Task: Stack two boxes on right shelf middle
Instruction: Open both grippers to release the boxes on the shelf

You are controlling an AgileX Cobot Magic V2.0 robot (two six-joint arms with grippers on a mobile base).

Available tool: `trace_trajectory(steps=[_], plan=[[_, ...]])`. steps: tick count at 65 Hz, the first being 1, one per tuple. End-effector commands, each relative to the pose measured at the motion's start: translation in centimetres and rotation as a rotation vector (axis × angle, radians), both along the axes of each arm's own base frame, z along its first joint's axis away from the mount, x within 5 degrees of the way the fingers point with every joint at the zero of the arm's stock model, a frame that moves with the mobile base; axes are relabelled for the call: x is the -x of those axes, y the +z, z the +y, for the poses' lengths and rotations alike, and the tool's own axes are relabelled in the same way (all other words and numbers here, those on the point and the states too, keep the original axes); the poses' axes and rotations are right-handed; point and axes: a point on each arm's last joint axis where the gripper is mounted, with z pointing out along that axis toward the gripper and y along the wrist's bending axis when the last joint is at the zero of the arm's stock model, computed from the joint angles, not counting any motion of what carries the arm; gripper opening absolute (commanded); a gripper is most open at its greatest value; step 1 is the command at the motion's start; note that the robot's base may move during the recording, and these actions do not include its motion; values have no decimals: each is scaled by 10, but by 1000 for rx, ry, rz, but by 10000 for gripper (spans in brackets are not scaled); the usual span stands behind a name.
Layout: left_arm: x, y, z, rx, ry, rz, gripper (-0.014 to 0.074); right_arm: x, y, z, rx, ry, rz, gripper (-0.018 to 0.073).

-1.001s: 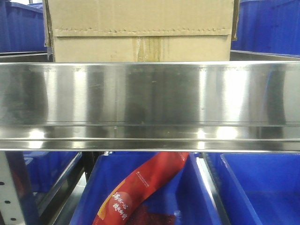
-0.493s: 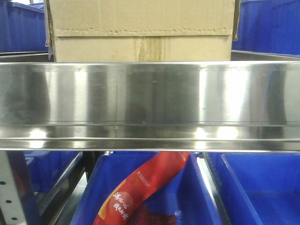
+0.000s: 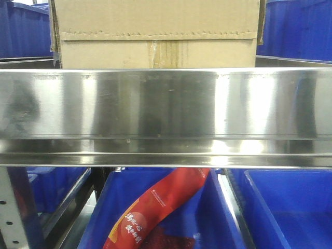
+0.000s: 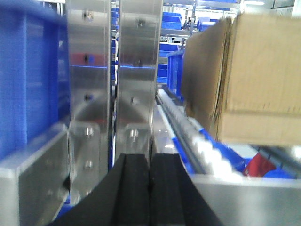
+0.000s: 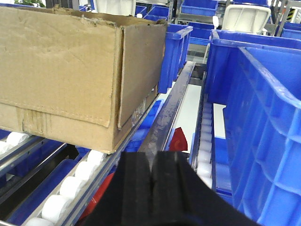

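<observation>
Front view: box (image 3: pixel 155 33) on roller shelf (image 3: pixel 166 104), blue bins (image 3: pixel 290 207) beneath.

The box (image 3: pixel 155 33) was cut off by the front view's top edge; the shelf (image 3: pixel 166 104) rail hid its base.

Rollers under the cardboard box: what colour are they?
White rollers beneath the box; clearest in the right wrist view.

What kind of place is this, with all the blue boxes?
Probably a warehouse or stockroom. A cardboard box sits on a steel shelf with white rollers, and blue bins line the racks, with more behind them.
</observation>
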Motion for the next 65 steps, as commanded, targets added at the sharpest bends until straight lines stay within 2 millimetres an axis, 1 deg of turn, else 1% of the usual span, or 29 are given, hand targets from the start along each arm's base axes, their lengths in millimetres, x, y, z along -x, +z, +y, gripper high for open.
trace_trajectory(steps=[1,2,5,54,65], plan=[[0,-4,0,3,2,-76,-111,1,3,-1,2,-8,-34,-162],[0,-2,0,4,1,-91,-111,1,3,-1,2,-8,-34,-162],[-1,-7,0,2,2,-44,-111,1,3,-1,2,-8,-35,-162],[0,-5,0,3,2,-56,-111,1,3,-1,1,-8,-38,-162],[0,-5,0,3,2,-56,-111,9,3,-7,-3,-54,-80,-162]])
